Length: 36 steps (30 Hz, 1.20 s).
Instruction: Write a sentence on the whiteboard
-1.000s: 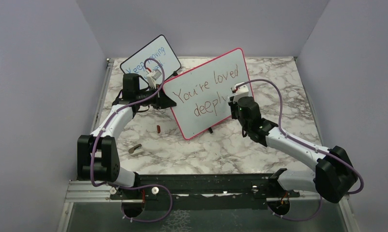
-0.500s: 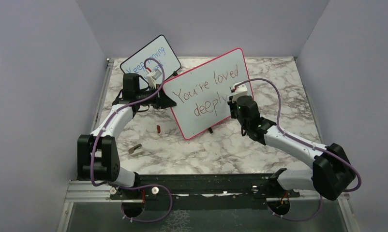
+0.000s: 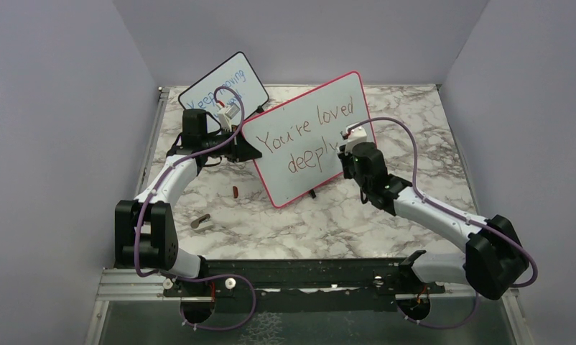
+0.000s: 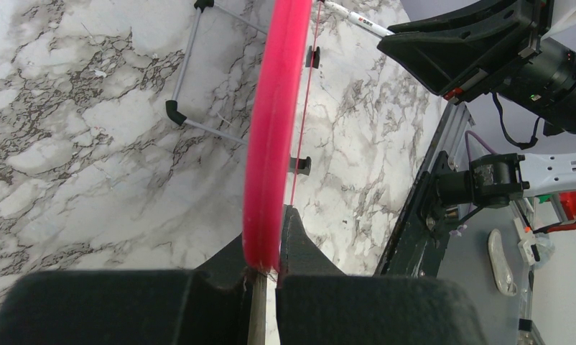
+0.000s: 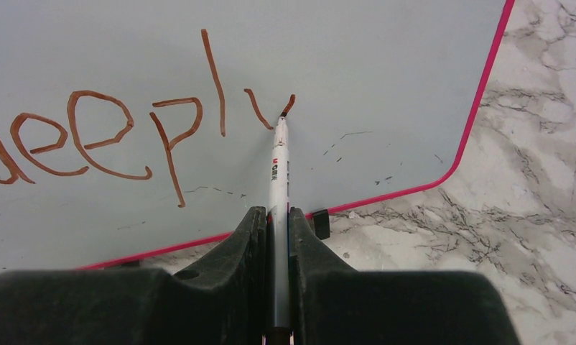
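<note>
Standing tilted on the marble table (image 3: 328,223), the pink-framed whiteboard (image 3: 285,188) fills the middle of the overhead view, with the brownish-red sentence (image 3: 299,129) reading "You're loved" above "deeply". The left gripper (image 3: 245,151) meets the board's left edge; the right gripper (image 3: 346,154) sits against its lower right, hiding the end of the second line. Behind the left arm leans a smaller black-framed board (image 3: 224,86) with blue writing. A small red-brown cap (image 3: 235,191) and a grey piece (image 3: 200,221) lie on the table near the left arm.

Only the left wrist camera shows the grip: the left gripper (image 4: 267,266) is pinched on the whiteboard (image 4: 274,129), seen edge-on as a pink band between its fingers. Beyond stand the board's wire stand (image 4: 192,79) and the right gripper (image 4: 472,43) carrying the marker (image 4: 360,23).

Only the right wrist camera shows the pen work: the right gripper (image 5: 278,230) is clamped on the marker (image 5: 278,172), whose tip touches the whiteboard (image 5: 386,72) at a short upstroke of the unfinished "y". The sentence (image 5: 120,129) shows here as "deepl" plus that stroke, just above the board's bottom frame.

Against the overhead frame a second ago, the right wrist has shifted only slightly; the board, left arm and table pieces lie unchanged.
</note>
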### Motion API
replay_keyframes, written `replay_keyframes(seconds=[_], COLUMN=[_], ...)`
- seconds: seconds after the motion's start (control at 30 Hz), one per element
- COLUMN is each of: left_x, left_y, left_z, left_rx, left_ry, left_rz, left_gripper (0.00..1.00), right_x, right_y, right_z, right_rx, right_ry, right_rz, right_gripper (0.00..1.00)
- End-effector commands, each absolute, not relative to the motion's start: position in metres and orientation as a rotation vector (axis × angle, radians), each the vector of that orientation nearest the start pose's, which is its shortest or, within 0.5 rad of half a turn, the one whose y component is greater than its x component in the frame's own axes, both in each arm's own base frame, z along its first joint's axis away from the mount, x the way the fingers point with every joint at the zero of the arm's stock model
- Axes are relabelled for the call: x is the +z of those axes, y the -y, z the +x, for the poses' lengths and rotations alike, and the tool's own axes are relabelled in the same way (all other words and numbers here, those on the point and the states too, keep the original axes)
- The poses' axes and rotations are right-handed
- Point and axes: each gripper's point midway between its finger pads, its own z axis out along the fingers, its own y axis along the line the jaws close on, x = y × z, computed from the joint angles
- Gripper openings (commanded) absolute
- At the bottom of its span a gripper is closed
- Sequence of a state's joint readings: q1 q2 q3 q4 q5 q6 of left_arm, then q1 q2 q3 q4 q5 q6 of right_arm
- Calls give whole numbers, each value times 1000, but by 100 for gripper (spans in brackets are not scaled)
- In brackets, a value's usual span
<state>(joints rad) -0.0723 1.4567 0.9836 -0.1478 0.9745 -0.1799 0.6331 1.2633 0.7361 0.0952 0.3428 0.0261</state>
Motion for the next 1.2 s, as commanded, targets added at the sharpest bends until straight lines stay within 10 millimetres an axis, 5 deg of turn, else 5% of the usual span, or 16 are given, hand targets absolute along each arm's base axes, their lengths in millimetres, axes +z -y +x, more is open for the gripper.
replay_keyframes(seconds=[0.0,0.23,0.47,0.8,1.17], left_x=[156,157,157,158,159], left_y=[158,158,158,158,158], left_z=[342,342,342,342,341], left_rx=[-1082,-1078,-1075,-1074,-1077], left_ry=[-2195,-2194,-2193,-2191,-2187], left_rz=[344,343,344,344,347], left_gripper=[0,0,0,0,0], right_x=[131,113,117,158,173], right_y=[-190,-190,-189,-147,-141], right_z=[321,302,293,315,338], right_rx=[178,224,244,53,48], right_ry=[-2041,-2121,-2127,-1986,-1910], right_rz=[-469,-505,-511,-250,-194], right_gripper=[0,1,1,0,0])
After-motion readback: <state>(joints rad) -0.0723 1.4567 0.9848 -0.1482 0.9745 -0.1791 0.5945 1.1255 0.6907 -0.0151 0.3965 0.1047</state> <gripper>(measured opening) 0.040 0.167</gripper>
